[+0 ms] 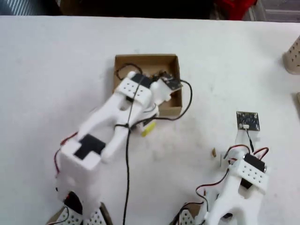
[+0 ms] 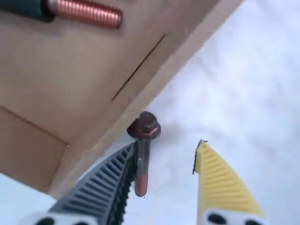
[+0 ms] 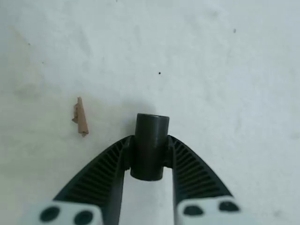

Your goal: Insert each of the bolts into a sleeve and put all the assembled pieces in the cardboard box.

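My left gripper (image 2: 167,147) is open, just outside the cardboard box (image 2: 187,54). A copper bolt (image 2: 142,159) with a hex head leans against its grey finger (image 2: 105,183) and is apart from the yellow finger (image 2: 218,183). An assembled piece (image 2: 70,10), a black sleeve with threaded bolt, lies inside the box. In the high view the left arm (image 1: 117,110) stretches over the box (image 1: 145,57), its yellow finger (image 1: 148,129) at the front wall. My right gripper (image 3: 150,140) is shut on a black sleeve (image 3: 151,129) just above the table. The right arm (image 1: 246,176) is at the front right.
A small brown fragment (image 3: 80,117) lies on the white table beside the sleeve, also visible as a brown fragment (image 1: 213,152) in the high view. Black cables (image 1: 187,101) loop past the box's right side. A beige perforated object (image 1: 294,56) stands at the far right edge.
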Robot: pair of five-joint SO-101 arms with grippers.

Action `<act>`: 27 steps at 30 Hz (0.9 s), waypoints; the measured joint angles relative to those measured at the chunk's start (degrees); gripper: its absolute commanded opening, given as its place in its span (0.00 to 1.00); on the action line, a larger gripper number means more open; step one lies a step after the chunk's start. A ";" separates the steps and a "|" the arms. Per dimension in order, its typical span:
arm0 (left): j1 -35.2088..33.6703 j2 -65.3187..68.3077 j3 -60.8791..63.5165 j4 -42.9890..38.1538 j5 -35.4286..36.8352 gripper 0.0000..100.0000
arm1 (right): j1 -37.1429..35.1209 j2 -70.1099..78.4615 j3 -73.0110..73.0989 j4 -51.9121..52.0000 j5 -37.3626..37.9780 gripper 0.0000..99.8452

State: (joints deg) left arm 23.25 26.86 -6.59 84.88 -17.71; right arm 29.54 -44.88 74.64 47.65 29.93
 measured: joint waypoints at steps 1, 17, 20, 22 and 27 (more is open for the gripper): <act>0.00 -2.99 3.25 -1.58 0.00 0.22 | 0.00 0.00 0.00 0.00 0.00 0.02; -8.00 -16.26 29.36 -27.87 -8.44 0.22 | 0.00 0.00 0.00 0.00 0.00 0.02; -8.09 -16.35 30.33 -29.71 -8.44 0.22 | 0.00 0.00 0.00 0.00 0.00 0.02; -8.00 -16.35 30.42 -29.89 -8.44 0.22 | 0.00 0.00 0.00 0.00 0.00 0.02; -5.27 -14.68 30.07 -30.86 -6.07 0.16 | 0.00 0.00 0.00 0.00 0.00 0.02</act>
State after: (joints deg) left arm 17.98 12.18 23.47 54.02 -23.78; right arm 29.54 -44.88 74.64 47.65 29.93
